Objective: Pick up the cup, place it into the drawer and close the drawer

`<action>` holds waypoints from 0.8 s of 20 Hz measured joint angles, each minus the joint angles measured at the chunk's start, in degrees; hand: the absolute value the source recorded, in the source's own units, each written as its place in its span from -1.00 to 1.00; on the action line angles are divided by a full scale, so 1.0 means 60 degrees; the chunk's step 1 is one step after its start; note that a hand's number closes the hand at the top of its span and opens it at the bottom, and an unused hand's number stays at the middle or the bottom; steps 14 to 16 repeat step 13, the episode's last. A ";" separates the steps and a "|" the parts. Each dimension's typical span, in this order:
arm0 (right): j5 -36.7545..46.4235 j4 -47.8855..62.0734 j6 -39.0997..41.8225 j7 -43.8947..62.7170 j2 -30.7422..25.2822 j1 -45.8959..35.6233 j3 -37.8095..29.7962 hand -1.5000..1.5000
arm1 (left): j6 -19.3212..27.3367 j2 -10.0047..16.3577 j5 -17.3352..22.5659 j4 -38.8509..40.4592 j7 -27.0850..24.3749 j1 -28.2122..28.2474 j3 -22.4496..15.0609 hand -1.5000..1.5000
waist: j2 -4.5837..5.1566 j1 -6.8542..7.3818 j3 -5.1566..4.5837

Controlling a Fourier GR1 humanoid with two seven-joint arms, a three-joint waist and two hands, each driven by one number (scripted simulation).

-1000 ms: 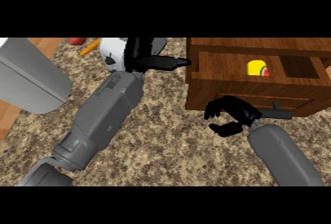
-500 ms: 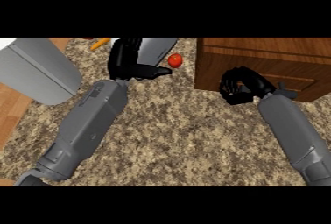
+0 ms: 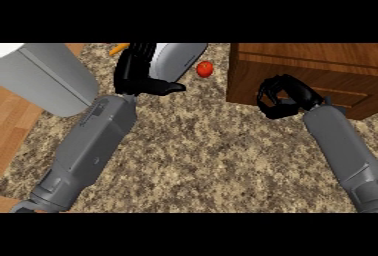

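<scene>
**Drawer pushed in, cup out of sight**

The right robot hand (image 3: 283, 98) is at the front of the wooden drawer (image 3: 336, 86), its fingers curled into a ball against the wood. Nothing can be seen held inside them. A second ago this drawer stood pulled out with the yellow cup lying in it, near its middle. Now the drawer's inside no longer shows and only the top and front of the cabinet (image 3: 303, 50) can be seen, so the cup is hidden from view. Half a second ago the right robot hand was already against the drawer front in much the same pose.

The left robot hand (image 3: 139, 70) is at the top of the view with its fingers straight and its thumb pointing right. It holds nothing. It lies just in front of a pale appliance (image 3: 181, 56), where it was half a second ago. A small red fruit (image 3: 204, 69) lies on the speckled bench (image 3: 214, 150) between the appliance and the cabinet. An orange item (image 3: 118, 48) peeks out beside the left robot hand, and a grey box (image 3: 44, 77) sits at the far left.
</scene>
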 measured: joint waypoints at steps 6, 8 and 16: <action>-0.0452 -0.0176 0.0732 -0.0002 -0.0190 0.0120 -0.0199 1.00 | -0.0296 0.0180 0.0012 -0.0228 0.0061 0.0158 -0.0045 -1.00 | 0.0051 0.0143 0.0042; -0.0591 -0.0264 0.0970 0.0018 -0.0264 0.0182 -0.0251 1.00 | -0.0383 0.0192 0.0031 -0.0286 0.0079 0.0214 -0.0059 -1.00 | 0.0071 0.0200 0.0050; -0.0852 -0.0480 0.1450 0.0068 -0.0426 0.0320 -0.0324 1.00 | -0.0576 0.0261 0.0061 -0.0400 0.0087 0.0393 -0.0080 -1.00 | 0.0115 0.0310 0.0078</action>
